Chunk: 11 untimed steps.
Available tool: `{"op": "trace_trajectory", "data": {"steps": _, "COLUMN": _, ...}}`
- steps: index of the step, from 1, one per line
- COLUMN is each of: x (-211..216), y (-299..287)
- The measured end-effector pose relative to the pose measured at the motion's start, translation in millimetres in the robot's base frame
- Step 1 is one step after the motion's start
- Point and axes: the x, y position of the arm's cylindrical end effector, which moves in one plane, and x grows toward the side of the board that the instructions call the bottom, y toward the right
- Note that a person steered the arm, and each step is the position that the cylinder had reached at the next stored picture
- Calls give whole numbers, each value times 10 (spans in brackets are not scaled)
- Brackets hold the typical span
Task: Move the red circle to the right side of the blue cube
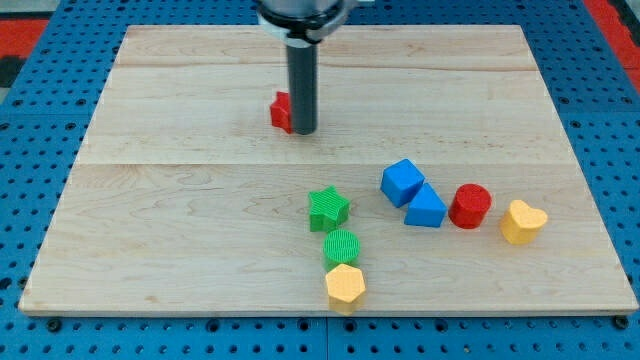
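Note:
The red circle (470, 206) stands at the right of the board, touching the right side of a blue triangle-like block (426, 208). The blue cube (402, 182) sits just up and left of that blue block, touching it. My tip (303, 131) is far to the upper left of them, in the board's upper middle. It stands right against a small red block (280, 111), which it partly hides, so that block's shape cannot be made out.
A yellow heart (523, 221) lies just right of the red circle. A green star (328, 209), a green circle (341, 246) and a yellow hexagon (346, 285) form a column near the bottom middle. The wooden board (150, 220) lies on a blue pegboard.

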Motion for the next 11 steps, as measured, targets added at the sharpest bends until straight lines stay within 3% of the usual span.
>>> {"op": "trace_trajectory", "data": {"steps": 1, "x": -201, "y": 1103}}
{"op": "trace_trajectory", "data": {"steps": 3, "x": -142, "y": 3134}}
{"op": "trace_trajectory", "data": {"steps": 4, "x": 352, "y": 3287}}
{"op": "trace_trajectory", "data": {"steps": 5, "x": 797, "y": 2891}}
{"op": "trace_trajectory", "data": {"steps": 6, "x": 1216, "y": 2951}}
{"op": "trace_trajectory", "data": {"steps": 8, "x": 1380, "y": 1772}}
{"op": "trace_trajectory", "data": {"steps": 10, "x": 532, "y": 1315}}
{"op": "trace_trajectory", "data": {"steps": 11, "x": 390, "y": 1024}}
